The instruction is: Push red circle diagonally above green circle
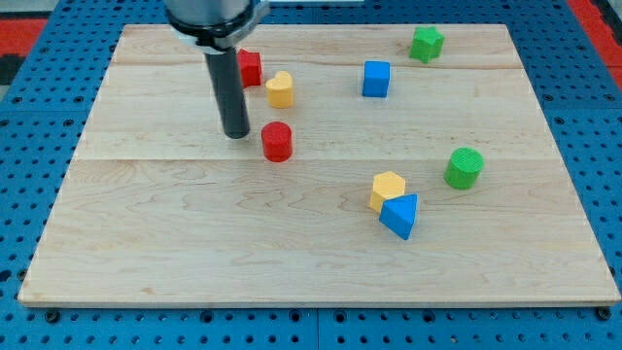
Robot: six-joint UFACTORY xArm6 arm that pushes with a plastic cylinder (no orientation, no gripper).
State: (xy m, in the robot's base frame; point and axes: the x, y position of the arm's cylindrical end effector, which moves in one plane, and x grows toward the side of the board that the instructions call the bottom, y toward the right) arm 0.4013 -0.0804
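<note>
Dark rod, no jaws fitted, so no open or closed state to report; my tip (236, 134) down on the wooden board (194, 262), just beside the red circle (277, 141) on its left in the view, apparently not quite touching. Red circle positioned left of the board's centre, well apart from the green circle (465, 167) at the view's right. Judged progress: early stage, contact side suited to a push toward the view's right, nearly the whole travel outstanding. Remaining work, as judged: drive the red circle across the open middle, then settle it diagonally above the green circle, in the free area between that block and the blue cube (376, 79). Block count, eight in total. Red: two, the circle plus a red block (252, 68) partly hidden behind the rod, shape not determinable. Yellow: two, a heart-like yellow block (280, 89) and a yellow hexagon (387, 189). Blue: two, the cube and a blue triangle (400, 215) touching the hexagon. Green: two, the circle and a green star-like block (426, 44) near the view's top.
</note>
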